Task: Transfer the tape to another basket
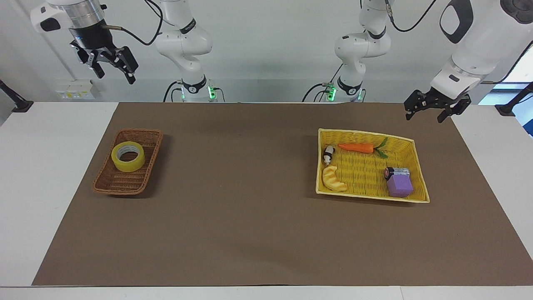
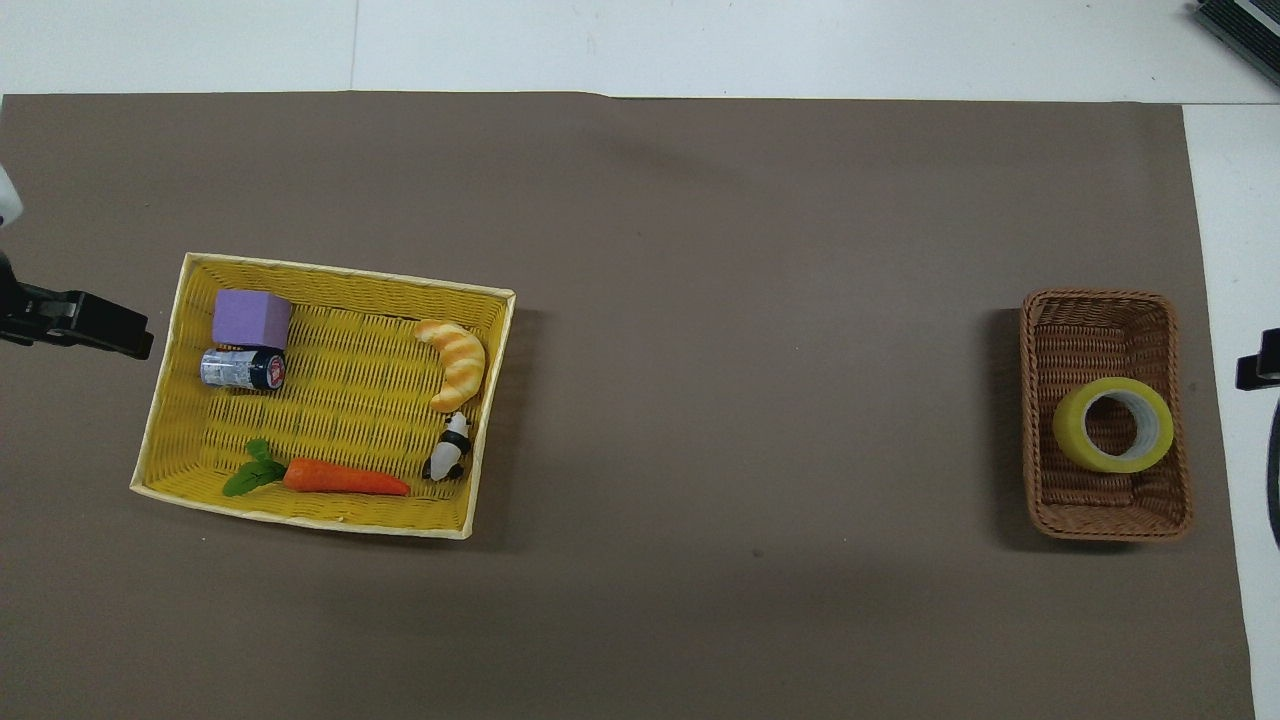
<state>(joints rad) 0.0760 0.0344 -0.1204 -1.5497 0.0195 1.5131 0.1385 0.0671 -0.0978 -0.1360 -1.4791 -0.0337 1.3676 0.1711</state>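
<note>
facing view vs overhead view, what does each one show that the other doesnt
Only the facing view shows both arms' bases and the whole right gripper, open and raised high near the brown wicker basket.

The overhead view shows more of the white table along the brown mat's edge farthest from the robots.

Both show the tape lying in the brown wicker basket, the yellow basket holding carrot, croissant, panda, purple block, and the open left gripper.
</note>
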